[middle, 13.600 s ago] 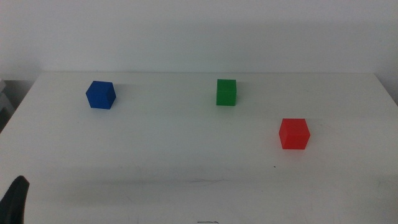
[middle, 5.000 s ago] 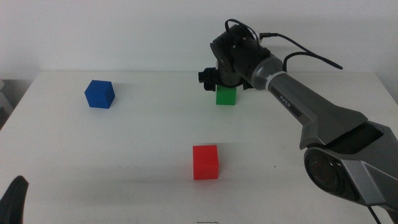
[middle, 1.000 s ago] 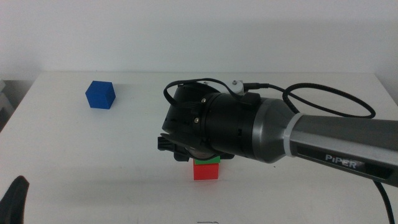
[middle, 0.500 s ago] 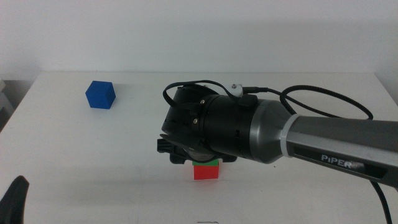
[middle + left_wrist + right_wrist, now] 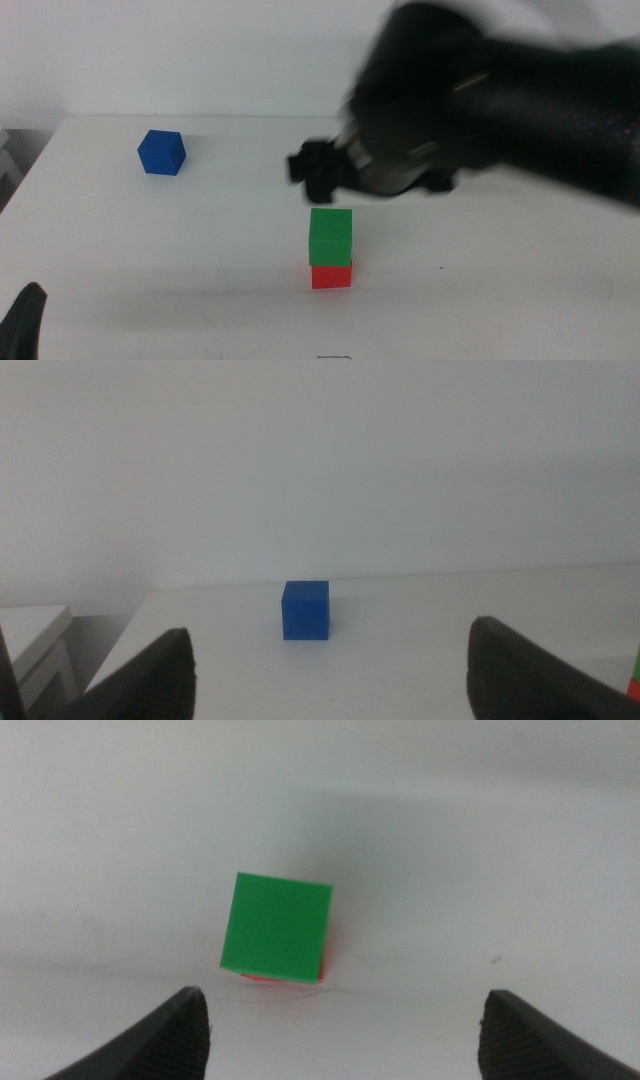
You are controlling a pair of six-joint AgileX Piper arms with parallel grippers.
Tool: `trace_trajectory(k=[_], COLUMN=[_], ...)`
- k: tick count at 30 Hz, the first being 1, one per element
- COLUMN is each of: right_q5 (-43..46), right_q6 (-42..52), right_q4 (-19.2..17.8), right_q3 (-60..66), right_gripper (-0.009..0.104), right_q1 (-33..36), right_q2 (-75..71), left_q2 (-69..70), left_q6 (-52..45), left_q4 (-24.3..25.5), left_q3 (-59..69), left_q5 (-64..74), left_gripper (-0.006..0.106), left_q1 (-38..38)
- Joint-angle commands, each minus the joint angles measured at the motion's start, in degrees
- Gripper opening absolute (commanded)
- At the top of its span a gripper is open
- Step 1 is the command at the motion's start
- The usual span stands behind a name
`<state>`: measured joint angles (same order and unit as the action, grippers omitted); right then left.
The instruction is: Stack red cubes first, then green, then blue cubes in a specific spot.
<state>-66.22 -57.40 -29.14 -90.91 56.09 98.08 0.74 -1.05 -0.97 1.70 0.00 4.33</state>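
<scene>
your green cube (image 5: 331, 236) sits on top of the red cube (image 5: 331, 275) near the front middle of the white table (image 5: 150, 240), which fits the order the task asks for: red as the base, green second. the right wrist view shows the green cube (image 5: 277, 925) from above, turned a little against the red one, so only a thin red sliver peeks out along one lower edge; judge the stack as standing but not perfectly squared.

your right gripper (image 5: 345, 1025) is above and behind the stack, jaws spread wide with nothing between them, well clear of the green cube. in the middle view that arm (image 5: 480, 110) is a dark blur, so you cannot read its exact pose or the fingertips there.

the blue cube (image 5: 162, 152) is alone at the far left of the table, well apart from the stack, and not yet picked up. your left gripper (image 5: 330, 670) waits well above the table's near left edge, jaws wide apart and holding nothing, facing the blue cube (image 5: 306, 609). that makes it the likelier arm for the last cube.

the red cube's top face is hidden under the green one.
</scene>
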Motion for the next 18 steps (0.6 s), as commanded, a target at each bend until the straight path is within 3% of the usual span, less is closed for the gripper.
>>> trace_trajectory(k=[1,4,12,18], right_q5=[-0.1,2.8,8.3,11.8], right_q6=[7.8,15.7,42.9,54.1], right_q4=[-2.7,-0.5,16.6,24.3], right_q3=[-0.5,4.4,23.1,31.1], right_gripper=[0.089,0.089,0.089,0.089], right_q1=[-0.5,-1.8,-10.0,-13.5], right_q2=[-8.6,-17.6,-43.7,-60.2], left_q2=[1.2,1.2,1.2,1.2], left_q6=[0.5,0.5,0.5,0.5], left_q4=[-0.7,-0.7,-0.7,-0.7], left_q3=[-0.2,-0.2,-0.2,-0.2], left_q5=[-4.9,-4.9,-4.9,-4.9], left_gripper=[0.093,0.093,0.093,0.093], left_q1=[0.1,0.1,0.1,0.1])
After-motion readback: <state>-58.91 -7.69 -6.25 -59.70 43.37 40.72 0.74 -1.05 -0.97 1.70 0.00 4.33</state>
